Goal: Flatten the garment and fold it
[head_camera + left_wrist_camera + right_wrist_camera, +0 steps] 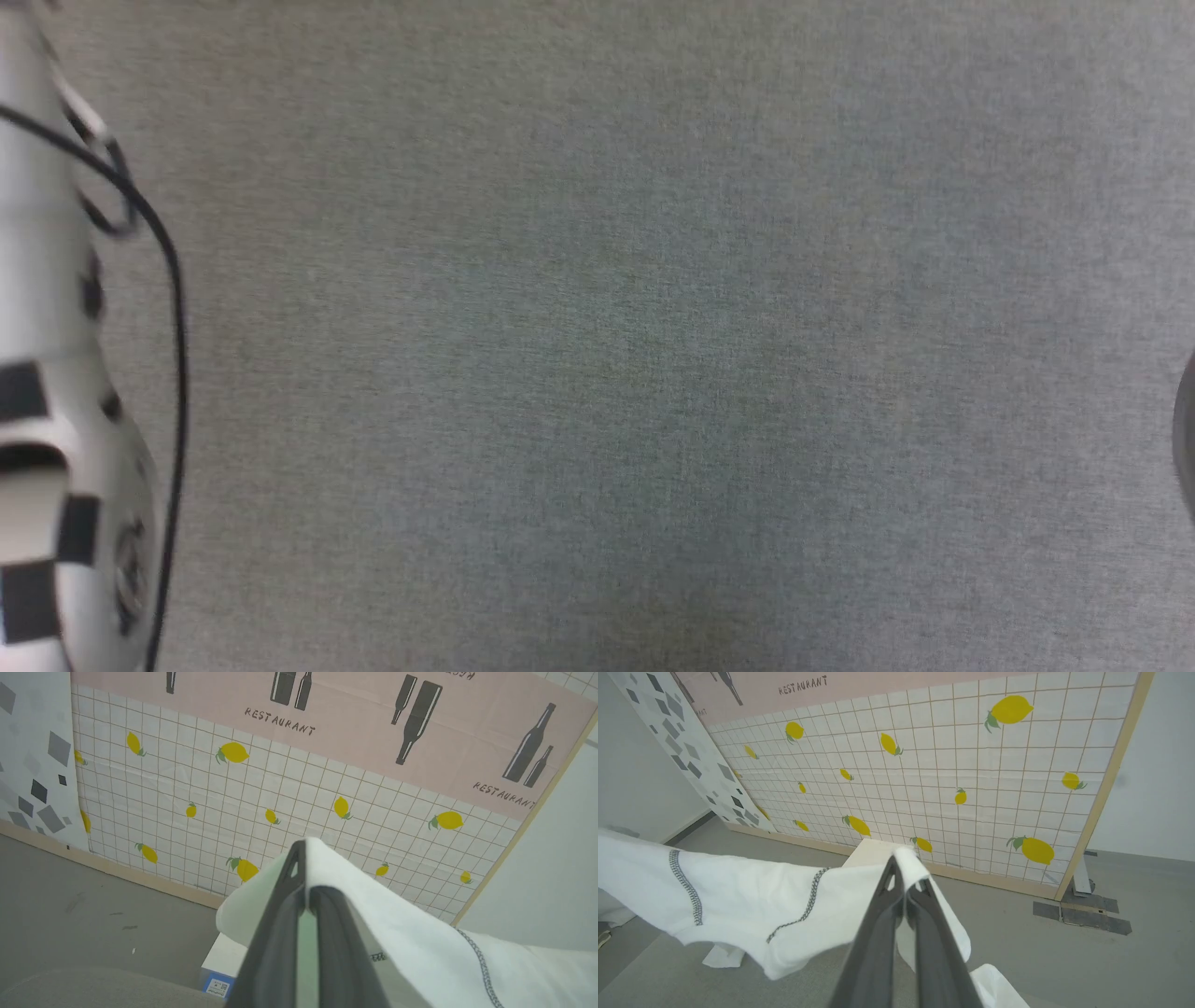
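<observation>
Garment [738,905] slung in mid-air between both claws, above grey floor [1064,952], before a lemon-print wall [971,765]. Left claw [306,877] clamped on one white edge, fabric draped over its fingers [275,952]. Right claw [906,882] pinched tight on another edge, zigzag seams [686,886] sagging beside it. Blurred pale forearm [56,467] at head view's left edge, probably the left one.

– How does my left arm look?
– I see the pale left forearm [56,420] along the head view's left edge, blurred. Left gripper [306,882]: fingers pressed together, garment [420,933] pinched between them.
– And my right gripper [906,877]?
– Same here: I read both fingers closed, cloth caught near the tips, gripper held up in the air.
</observation>
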{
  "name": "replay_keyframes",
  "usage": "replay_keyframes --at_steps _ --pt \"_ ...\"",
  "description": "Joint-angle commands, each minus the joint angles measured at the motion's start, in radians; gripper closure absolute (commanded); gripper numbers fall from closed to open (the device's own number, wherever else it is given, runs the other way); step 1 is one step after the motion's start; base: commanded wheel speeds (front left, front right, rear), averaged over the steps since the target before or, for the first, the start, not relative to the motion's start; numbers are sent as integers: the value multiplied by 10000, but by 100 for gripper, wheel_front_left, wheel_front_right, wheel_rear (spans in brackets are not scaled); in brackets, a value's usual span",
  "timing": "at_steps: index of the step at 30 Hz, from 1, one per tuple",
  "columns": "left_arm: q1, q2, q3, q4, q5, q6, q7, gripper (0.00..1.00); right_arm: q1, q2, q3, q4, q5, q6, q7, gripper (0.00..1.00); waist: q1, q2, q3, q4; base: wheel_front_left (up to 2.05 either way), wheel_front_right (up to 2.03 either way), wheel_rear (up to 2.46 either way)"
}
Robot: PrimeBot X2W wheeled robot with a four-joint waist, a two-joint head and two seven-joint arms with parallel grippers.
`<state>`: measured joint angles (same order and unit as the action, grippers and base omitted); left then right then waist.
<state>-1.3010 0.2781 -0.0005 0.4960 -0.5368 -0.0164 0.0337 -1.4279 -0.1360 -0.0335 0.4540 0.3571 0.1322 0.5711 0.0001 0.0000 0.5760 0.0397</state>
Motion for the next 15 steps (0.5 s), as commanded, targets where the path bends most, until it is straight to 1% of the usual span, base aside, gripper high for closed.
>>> replay_keyframes --at_steps 1,4,6,9,11,12,13,15 --pt "478 -34 -64 116 -42 -180 -119 100 660 -186 125 -273 314 -15 -126 100 -1 0 -557 195 0 0 0" --pt "1640 22 -243 211 -110 -564 -273 100 2465 -476 413 -1078 1081 -15 -336 100 -1 0 -1261 260 0 0 0" --pt "2553 135 -364 100 -99 -711 -347 100 3749 -604 474 -1659 1623 -15 -463 100 -1 0 -1754 271 0 0 0" --pt "4126 -27 -132 -367 -586 -799 -497 100 5733 -760 474 -2498 2078 -15 -717 100 -1 0 -2478 257 0 0 0" --pt "5384 -152 68 -885 -814 -688 -595 100 7145 -764 434 -2951 2254 -15 -864 100 -1 0 -2938 207 0 0 0" --pt "6118 -164 4 -1240 -752 -624 -549 100 7860 -773 392 -3180 2301 -15 -916 100 -1 0 -3108 201 0 0 0" --pt "6873 -370 34 -1543 -968 -573 -433 100 8553 -780 348 -3366 2289 -15 -1006 100 -1 0 -3313 200 0 0 0" --pt "8180 -522 144 -2102 -1062 -301 -391 100 9680 -578 152 -3612 2404 -15 -1169 100 -1 0 -3656 175 0 0 0"
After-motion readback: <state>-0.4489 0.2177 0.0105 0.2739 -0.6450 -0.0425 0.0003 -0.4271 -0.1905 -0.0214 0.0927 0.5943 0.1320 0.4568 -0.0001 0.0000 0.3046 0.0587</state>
